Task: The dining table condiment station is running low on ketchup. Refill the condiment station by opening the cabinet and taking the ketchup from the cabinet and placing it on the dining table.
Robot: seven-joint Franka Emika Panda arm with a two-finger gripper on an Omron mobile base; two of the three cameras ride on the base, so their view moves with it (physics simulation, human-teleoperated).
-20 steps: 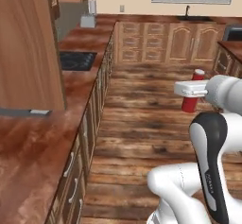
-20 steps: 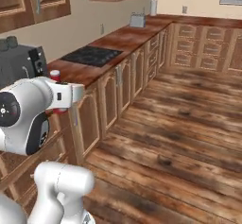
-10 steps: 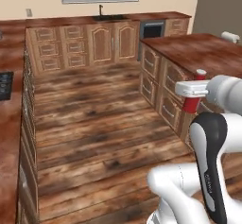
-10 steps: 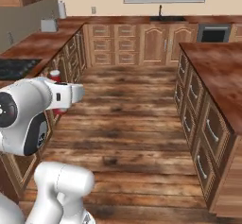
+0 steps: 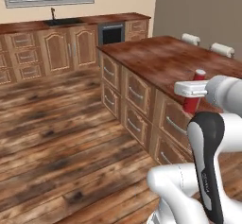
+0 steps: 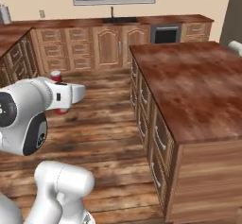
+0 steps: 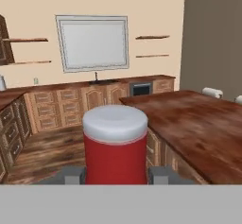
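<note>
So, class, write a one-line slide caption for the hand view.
Gripper holding the ketchup upright, facing the dining table and the window.

Ketchup held in the air, dining table bare of it.

Ketchup point(image 7: 115, 145): small red bottle, white cap, upright, clamped between the end effector point(image 7: 116, 175) fingers, touching nothing else. Dining table point(image 6: 198, 86): large rectangular surface, glossy mottled reddish-brown top, drawers along its side. In the left base view the bottle point(image 5: 193, 98) sits over the table's near edge point(image 5: 156, 60).
</note>
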